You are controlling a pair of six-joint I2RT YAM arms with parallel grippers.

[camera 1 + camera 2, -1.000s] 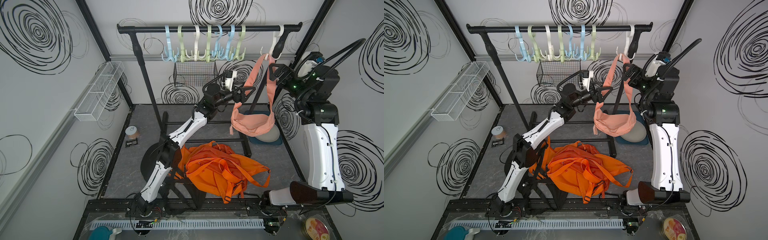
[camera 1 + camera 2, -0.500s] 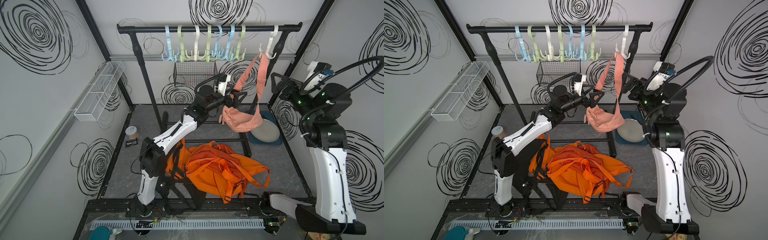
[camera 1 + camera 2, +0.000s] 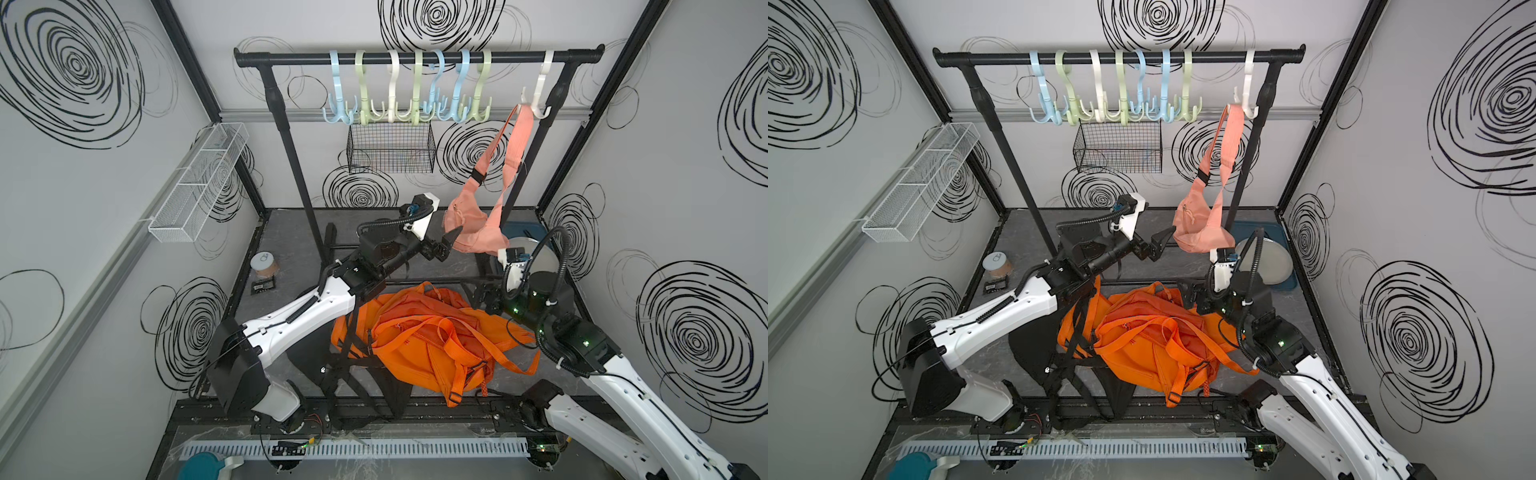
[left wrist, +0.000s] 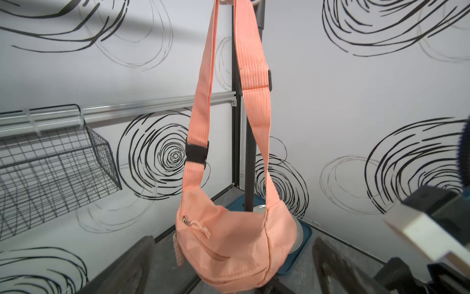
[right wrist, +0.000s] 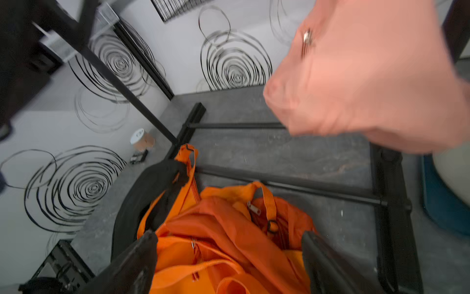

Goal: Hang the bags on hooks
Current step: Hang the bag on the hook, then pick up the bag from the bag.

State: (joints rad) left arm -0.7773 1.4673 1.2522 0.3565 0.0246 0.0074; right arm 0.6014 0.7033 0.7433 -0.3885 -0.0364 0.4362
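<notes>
Left gripper [image 3: 451,243]: spread wide, empty, just beside salmon-pink fabric sling bag [image 3: 473,239]. Right gripper [image 5: 227,235]: jaws apart, empty, above crumpled orange nylon backpack [image 3: 424,345]. Sling bag: hanging by strap from white plastic hook [image 3: 541,89] on black metal rail [image 3: 299,58].

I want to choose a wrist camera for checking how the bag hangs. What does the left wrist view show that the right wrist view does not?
Only the left wrist view shows the strap of the pink bag running up to the picture's edge, with its black buckle. Only the right wrist view shows the orange backpack on the floor and a small white-lidded jar. Both show the pink bag's pouch, blurred in the right wrist view, and the blue tray.
</notes>
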